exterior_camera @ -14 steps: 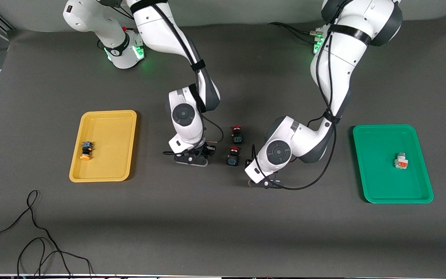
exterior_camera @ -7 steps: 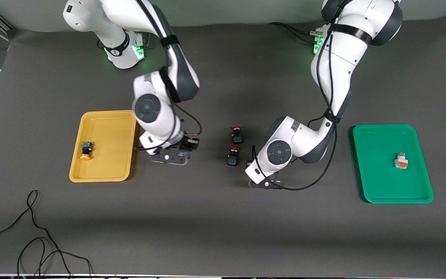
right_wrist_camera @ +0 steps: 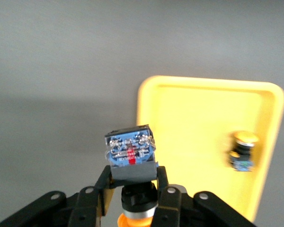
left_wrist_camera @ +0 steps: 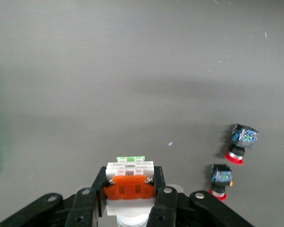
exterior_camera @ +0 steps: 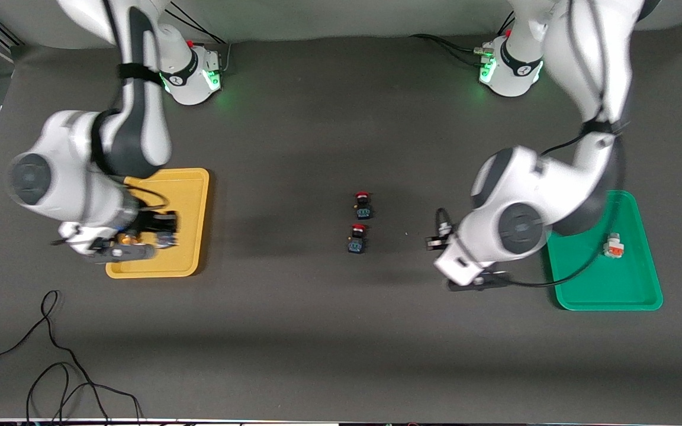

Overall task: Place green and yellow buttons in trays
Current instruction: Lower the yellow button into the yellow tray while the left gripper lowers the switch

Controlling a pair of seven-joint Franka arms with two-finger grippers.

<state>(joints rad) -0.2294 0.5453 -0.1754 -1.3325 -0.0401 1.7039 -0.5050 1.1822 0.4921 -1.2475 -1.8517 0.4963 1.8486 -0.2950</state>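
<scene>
Both arms have swung out from the centre: the right gripper [right_wrist_camera: 132, 198] now carries a yellow button [right_wrist_camera: 131, 158] over the yellow tray [exterior_camera: 190, 183], while the left gripper [left_wrist_camera: 131, 201] (clamped on a white button [left_wrist_camera: 130, 177]) nears the green tray [exterior_camera: 643, 296], so both drops look imminent.

Dark grey table [exterior_camera: 329, 331], matte cover. Directly on it:
- Yellow tray [exterior_camera: 190, 195], toward the right arm's end.
- Green tray [exterior_camera: 607, 296], toward the left arm's end.
- Two red-capped switches mid-table between the trays, close but apart: one [exterior_camera: 363, 204] farther from the front camera, the other [exterior_camera: 357, 237] nearer.
- Black cable [exterior_camera: 51, 361], looped, at the near edge below the yellow tray.
</scene>
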